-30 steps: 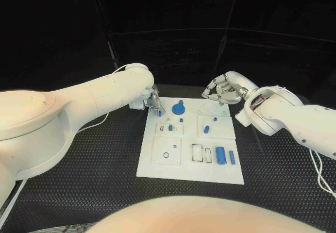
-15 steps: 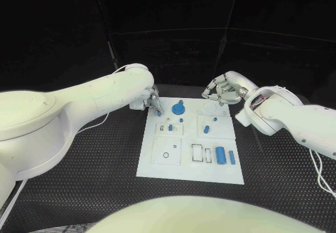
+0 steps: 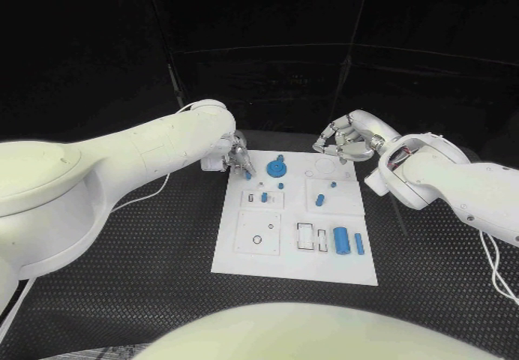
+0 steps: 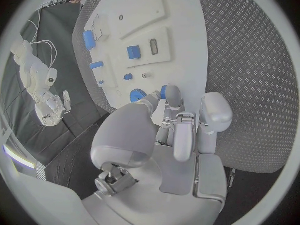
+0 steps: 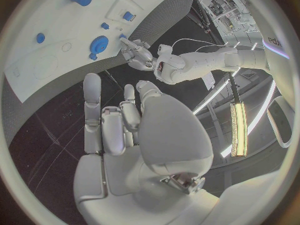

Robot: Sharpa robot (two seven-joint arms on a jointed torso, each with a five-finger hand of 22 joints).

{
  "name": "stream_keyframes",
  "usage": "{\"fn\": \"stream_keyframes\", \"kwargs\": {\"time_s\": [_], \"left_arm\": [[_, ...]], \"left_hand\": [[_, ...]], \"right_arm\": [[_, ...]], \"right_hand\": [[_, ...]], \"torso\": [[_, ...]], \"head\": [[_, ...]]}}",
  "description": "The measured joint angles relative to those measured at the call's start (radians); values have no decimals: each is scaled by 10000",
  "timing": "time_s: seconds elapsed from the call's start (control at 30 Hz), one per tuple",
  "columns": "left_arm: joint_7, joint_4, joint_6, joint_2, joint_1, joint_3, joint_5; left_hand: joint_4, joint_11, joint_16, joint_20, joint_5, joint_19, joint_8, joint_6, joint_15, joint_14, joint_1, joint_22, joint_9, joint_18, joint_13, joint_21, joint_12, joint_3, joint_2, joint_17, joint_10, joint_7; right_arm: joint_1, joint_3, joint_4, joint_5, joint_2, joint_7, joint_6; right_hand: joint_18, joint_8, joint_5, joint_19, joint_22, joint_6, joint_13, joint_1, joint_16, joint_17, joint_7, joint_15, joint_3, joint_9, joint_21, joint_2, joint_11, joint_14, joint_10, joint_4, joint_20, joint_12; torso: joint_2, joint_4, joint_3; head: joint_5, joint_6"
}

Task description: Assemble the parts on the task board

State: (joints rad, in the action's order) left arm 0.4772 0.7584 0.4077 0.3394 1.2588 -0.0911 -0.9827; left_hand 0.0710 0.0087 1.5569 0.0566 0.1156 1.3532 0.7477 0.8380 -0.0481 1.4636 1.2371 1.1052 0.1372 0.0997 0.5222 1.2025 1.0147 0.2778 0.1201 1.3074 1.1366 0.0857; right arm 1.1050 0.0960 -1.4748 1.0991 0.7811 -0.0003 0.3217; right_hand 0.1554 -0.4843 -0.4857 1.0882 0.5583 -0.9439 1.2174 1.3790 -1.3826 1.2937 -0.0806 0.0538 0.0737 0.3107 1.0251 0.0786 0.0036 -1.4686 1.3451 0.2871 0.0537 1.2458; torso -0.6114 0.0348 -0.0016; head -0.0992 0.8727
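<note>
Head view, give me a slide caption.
Left hand pinches a small blue part at the white task board; right hand hovers.

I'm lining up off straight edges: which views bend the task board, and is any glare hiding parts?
Head view: the task board keeps straight edges, evenly lit, no glare on the blue parts. Left wrist view: fisheye curves the board's edge, and the left hand blocks its near end. Right wrist view: the board bows too; a bright lamp strip glares off to the side, away from the board.

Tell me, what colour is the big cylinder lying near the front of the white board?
Blue. The big cylinder shows best in the head view, on the white board.
</note>
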Motion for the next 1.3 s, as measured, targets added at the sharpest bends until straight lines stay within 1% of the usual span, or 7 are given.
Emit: {"fn": "stream_keyframes", "kwargs": {"time_s": [0.27,0.63,0.73,0.8,0.93,1.2,1.3], "left_arm": [[-43,999,-686,768,13,-6,334],[-84,3452,-2403,2258,24,-45,695],[-104,4096,-2882,2632,15,-144,775],[-123,4468,-3188,2844,-13,-258,825],[-142,4979,-3703,3116,-96,-427,940],[-127,5494,-4376,3316,-274,-590,1092],[-103,5596,-4505,3333,-320,-720,1066]], "left_hand": [[-199,-20,0,0,-33,0,223,-38,0,0,-450,17,119,0,-64,0,0,804,-221,0,20,-35],[-213,-93,-1,-46,-50,124,395,-40,-37,37,-713,212,214,2,-35,118,0,1232,-396,0,169,-32],[-201,-106,-1,-47,-64,124,438,-41,-37,37,-757,253,249,2,-21,164,0,1325,-440,0,185,-32],[-183,-109,-1,-66,-32,143,473,-40,-44,31,-789,262,249,2,-22,164,0,1398,-471,0,253,-32],[-161,-125,-2,-82,-29,160,549,-34,-75,-1,-850,296,263,2,-22,164,0,1565,-532,0,272,-39],[-152,-123,-2,-115,-28,193,554,-27,-109,34,-923,338,319,2,-1,204,0,1722,-606,0,340,-45],[-213,-122,-2,-115,-28,194,554,-17,-109,34,-974,338,322,2,-1,204,0,1807,-657,0,341,-55]], "right_arm": [[0,-1,31,0,19,-12,-17],[0,-4,90,-1,48,-14,-28],[0,-5,104,-1,50,-15,-30],[0,-8,112,-1,50,-15,-31],[0,-11,125,-3,46,-15,-36],[-1,-20,160,-6,35,-14,-59],[-2,-26,173,-7,34,-14,-69]], "right_hand": [[-1,1,0,0,-1,0,0,0,0,0,0,0,26,10,0,0,0,0,0,-26,0,0],[0,1,0,0,-1,0,-1,0,0,-1,0,0,26,9,0,0,0,0,0,-26,0,0],[0,1,0,0,-1,0,-1,0,0,-2,0,0,26,9,0,0,0,0,0,-26,0,0],[0,1,0,0,-1,0,-1,0,0,-1,0,0,25,9,0,0,0,0,0,-26,0,0],[0,1,0,0,-2,0,-1,0,0,-2,0,0,26,8,0,0,0,0,0,-26,0,0],[0,1,0,0,-2,0,-1,0,0,-2,0,0,25,8,0,0,0,0,0,-27,0,0],[0,1,0,0,-2,0,-2,0,0,-2,0,0,25,7,0,0,0,0,0,-26,0,0]], "torso": [[7,18,3],[19,52,0],[24,53,-1],[24,53,-1],[22,53,-3],[21,40,-8],[20,33,-6]], "head": [[21,0],[42,0],[2,0],[-37,0],[-103,0],[-144,0],[-145,0]]}}
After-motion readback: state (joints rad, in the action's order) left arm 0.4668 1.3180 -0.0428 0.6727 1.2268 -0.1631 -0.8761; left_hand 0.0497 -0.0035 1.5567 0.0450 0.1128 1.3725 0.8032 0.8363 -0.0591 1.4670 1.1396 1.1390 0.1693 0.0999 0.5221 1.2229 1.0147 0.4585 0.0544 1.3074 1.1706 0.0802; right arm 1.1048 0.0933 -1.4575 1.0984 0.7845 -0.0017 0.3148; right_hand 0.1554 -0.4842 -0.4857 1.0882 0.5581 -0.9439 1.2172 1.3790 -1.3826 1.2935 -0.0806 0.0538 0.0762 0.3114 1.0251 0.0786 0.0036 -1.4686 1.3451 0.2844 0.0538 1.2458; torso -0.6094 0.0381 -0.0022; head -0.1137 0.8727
